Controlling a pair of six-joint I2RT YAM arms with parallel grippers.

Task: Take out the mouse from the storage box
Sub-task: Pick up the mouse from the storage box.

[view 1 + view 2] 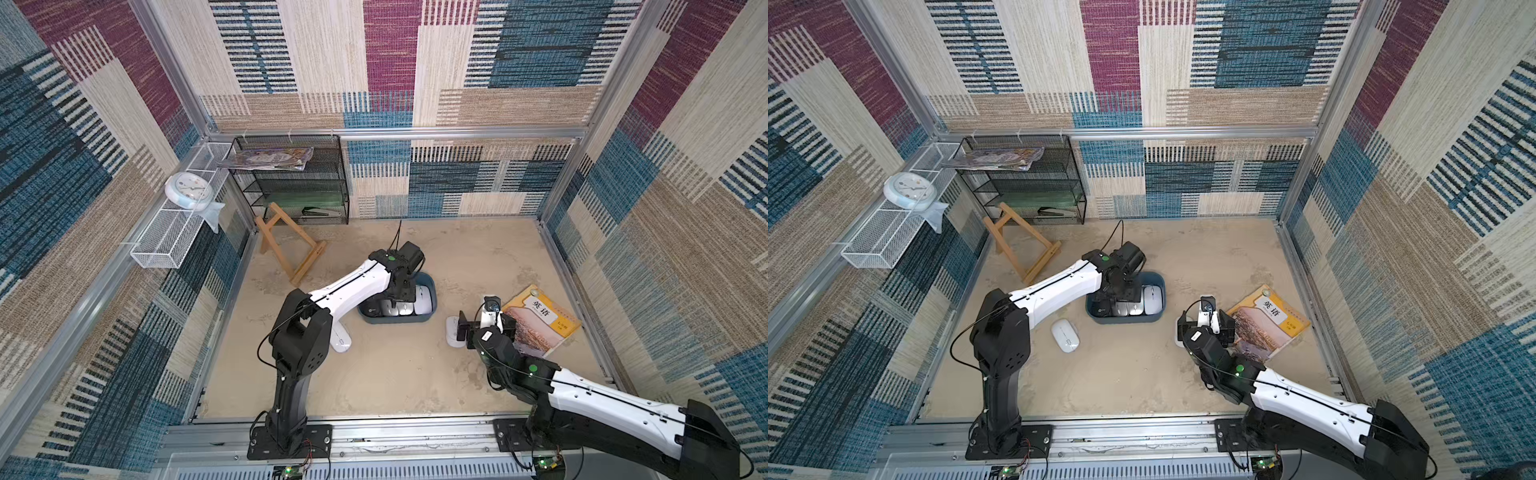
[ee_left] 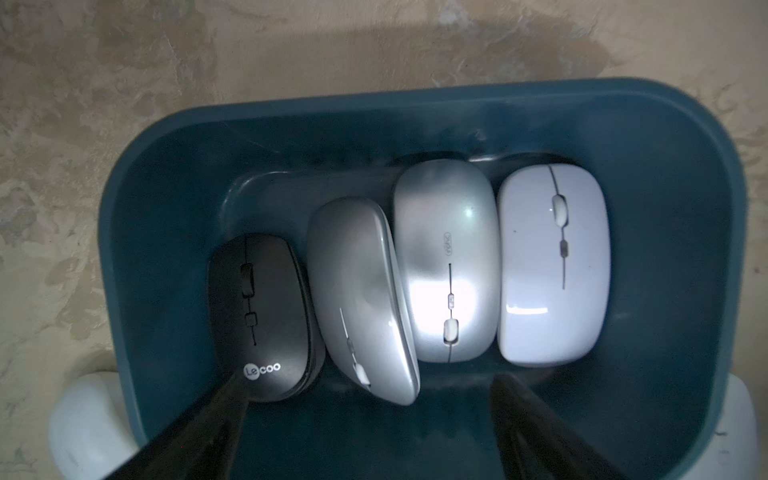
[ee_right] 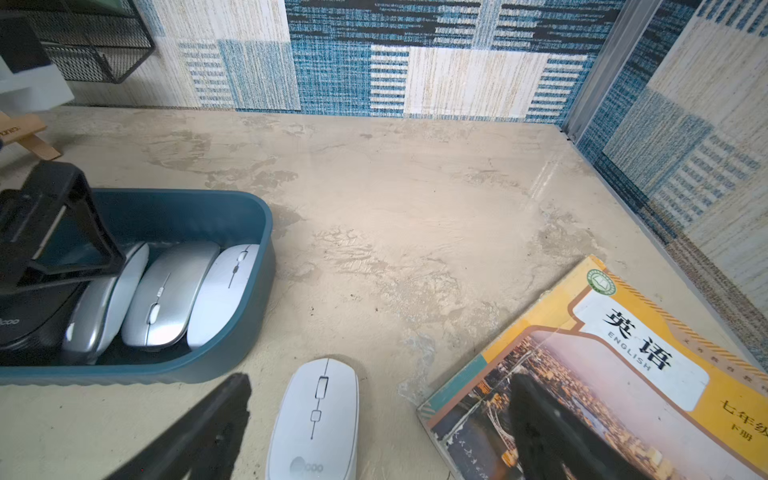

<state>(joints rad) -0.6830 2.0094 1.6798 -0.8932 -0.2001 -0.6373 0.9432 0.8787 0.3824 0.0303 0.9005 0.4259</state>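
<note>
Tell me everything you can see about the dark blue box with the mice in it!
The dark teal-blue plastic storage box is a rectangular tub with rounded corners, low smooth walls and no lid. It sits flat on the mottled beige tabletop. Side by side inside lie a black mouse, a silver mouse tipped on edge, a flatter silver mouse and a white mouse. The open left end effector hangs over the mice.

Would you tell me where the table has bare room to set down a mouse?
Free: the stretch beyond the storage box and the book, up to the back wall; also the table's front middle. Crowded: the gap between box and book, where a white mouse lies below the right gripper.
</note>
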